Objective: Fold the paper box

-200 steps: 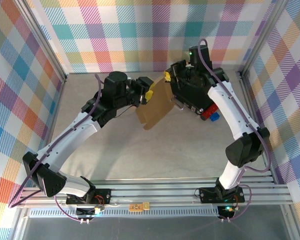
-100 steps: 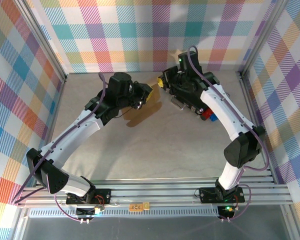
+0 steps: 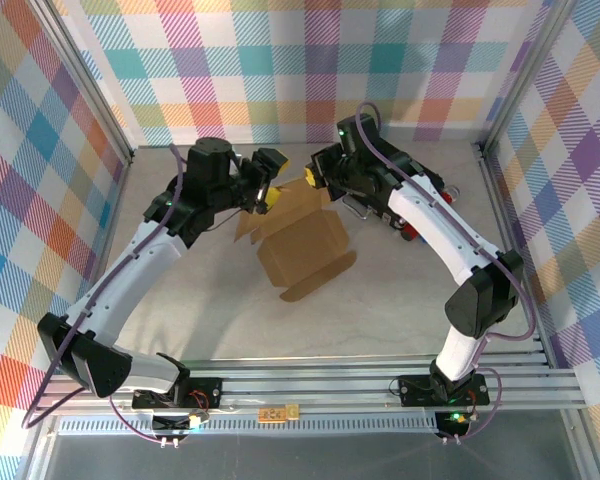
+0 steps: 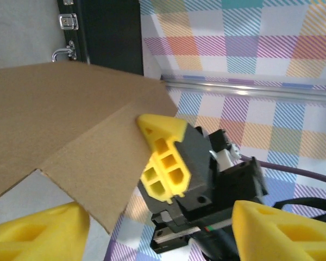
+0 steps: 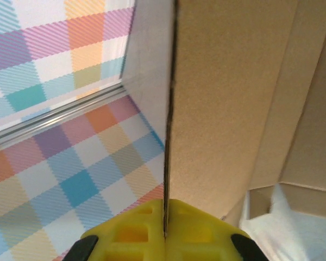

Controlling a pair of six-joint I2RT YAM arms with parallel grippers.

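**Plaid walls, grey table, and one pinch on the box**

Plaid panels [image 3: 280, 60] close in the grey table [image 3: 230, 310], and the paper box [image 3: 302, 240] lies near its middle, between the two arms. It is only part-formed: one broad panel rests flat toward you, and the walls and flaps at the far side are raised and loose.

Your right gripper [image 3: 313, 178] is clamped tight on the top edge of one raised panel. The right wrist view has the cardboard [image 5: 233, 81] running edge-on straight into the closed yellow pads [image 5: 130, 234]. Your left gripper [image 3: 268, 190] hangs just beside it with its fingers [image 4: 41, 231] spread wide and nothing in them. A flap corner [image 4: 98, 217] dips close to the left one.

Judging from this, the weak spot is that single grip. It bites only the rim of the board, so a sideways pull could let the panel slip out or swing the whole box around. If you close the left jaws where they stand, they may catch that flap corner and crease it off its score line. The two grippers sit very near each other [image 4: 162, 155], so a hasty reach risks a knock. The black case [image 4: 106, 32] lies just behind and could block a flap swinging back.
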